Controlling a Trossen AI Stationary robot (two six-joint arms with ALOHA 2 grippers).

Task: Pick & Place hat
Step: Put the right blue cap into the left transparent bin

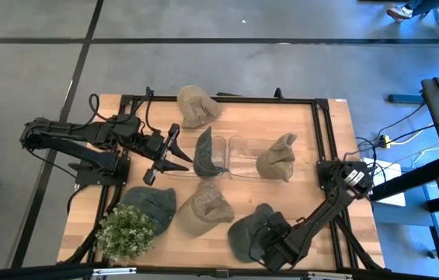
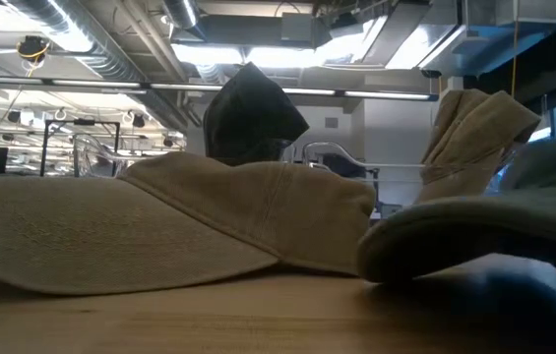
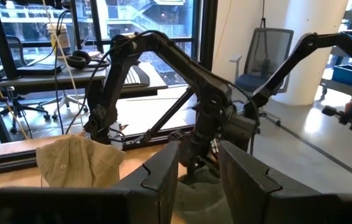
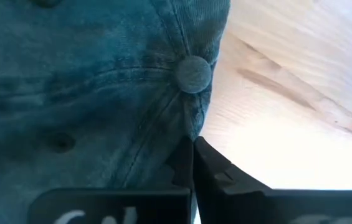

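Note:
Several caps lie on the wooden table. My right gripper [image 1: 272, 239] is at the table's near edge, shut on a teal cap [image 1: 249, 232]. A dark cap [image 1: 207, 152] stands in the left of two clear trays, and a tan cap [image 1: 277, 158] sits in the right one. My left gripper [image 1: 174, 152] is open and points at the dark cap from the table's left. In the left wrist view its fingers [image 3: 163, 177] frame the teal cap. Other caps lie at the far side, tan [image 1: 196, 105], and toward the near side, tan [image 1: 203, 208] and dark green [image 1: 151, 202]. My right gripper [image 4: 192, 163] pinches a fold of the teal cap's crown cloth [image 4: 185, 127] between its two shut fingers, just beside the top button [image 4: 193, 73]. The fingers come down at a slant from the table's right. The cap [image 4: 88, 93] appears to rest on the table.
A potted plant [image 1: 126, 232] stands at the near left corner. The clear trays [image 1: 238, 144] sit mid-table inside a black frame [image 1: 320, 124]. In the low view a tan cap [image 2: 159, 226] fills the foreground, with the dark cap [image 2: 253, 113] behind it.

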